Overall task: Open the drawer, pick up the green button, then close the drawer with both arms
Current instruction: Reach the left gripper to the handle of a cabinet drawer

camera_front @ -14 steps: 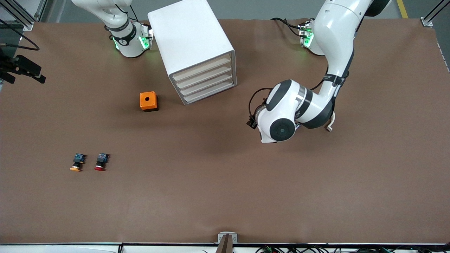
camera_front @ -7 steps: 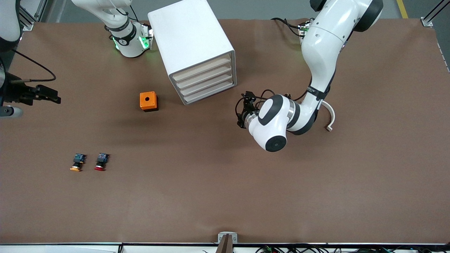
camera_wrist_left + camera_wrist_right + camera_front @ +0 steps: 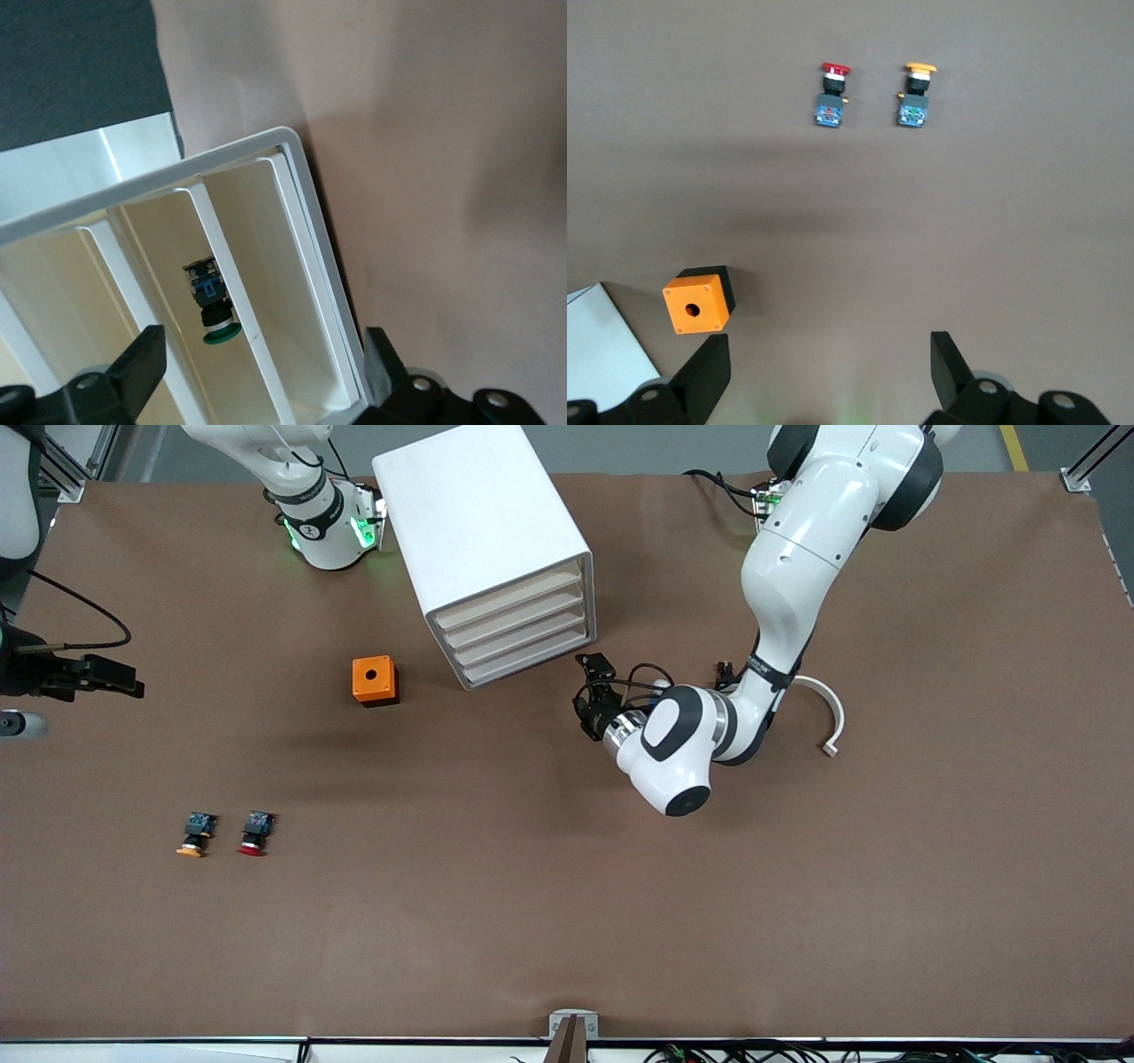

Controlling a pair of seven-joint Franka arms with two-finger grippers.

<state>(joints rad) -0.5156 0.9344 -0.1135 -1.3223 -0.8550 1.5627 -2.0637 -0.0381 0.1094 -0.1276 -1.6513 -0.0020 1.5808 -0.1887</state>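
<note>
Left pincer (image 3: 592,695), having advanced since earlier, is hovering wide-open, empty, before the closed drawer (image 3: 532,657); right pincer (image 3: 824,376) is waiting open, empty, over the tabletop (image 3: 532,886).

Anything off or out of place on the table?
Curved white strip lies loose on the table by the left arm, purpose unclear. White cabinet sits skewed to the table edge. Nothing spilled.

Left gripper (image 3: 592,691) moved toward cabinet (image 3: 483,549), seemingly lower.

Left gripper (image 3: 592,691) hangs low, fingers spread (right gripper (image 3: 824,376) likewise spread).
</note>
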